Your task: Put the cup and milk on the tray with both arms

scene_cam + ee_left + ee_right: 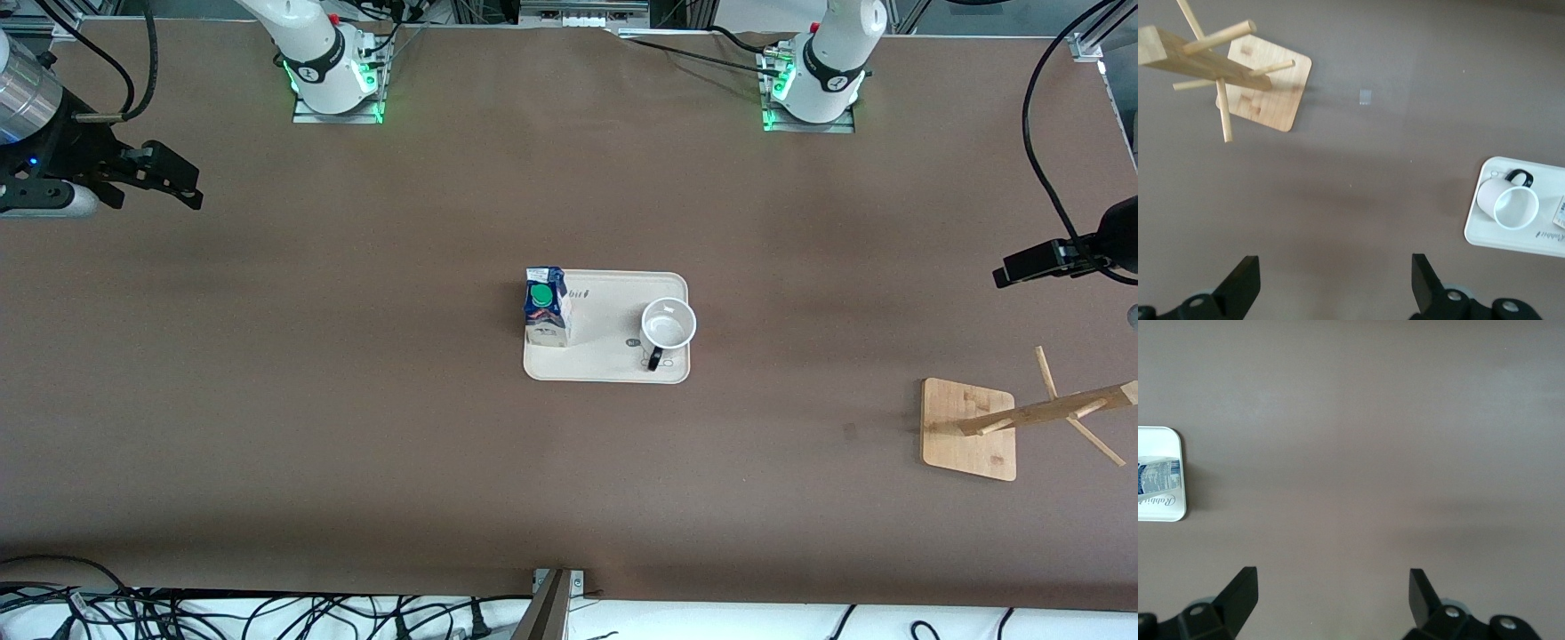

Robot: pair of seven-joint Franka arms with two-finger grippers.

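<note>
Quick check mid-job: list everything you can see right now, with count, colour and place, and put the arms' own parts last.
tray: one, cream, mid-table on the brown table.
milk: one, blue and white carton with green cap, upright on the tray at its end toward the right arm.
cup: one, white with black handle, upright on the tray at its end toward the left arm.
wooden rack: one, light wood, square base with pegged post, toward the left arm's end, nearer the front camera than the tray.
left hand: one, black, open, empty, over bare table near the rack.
right hand: one, black, open, empty, over bare table at the right arm's end.
</note>
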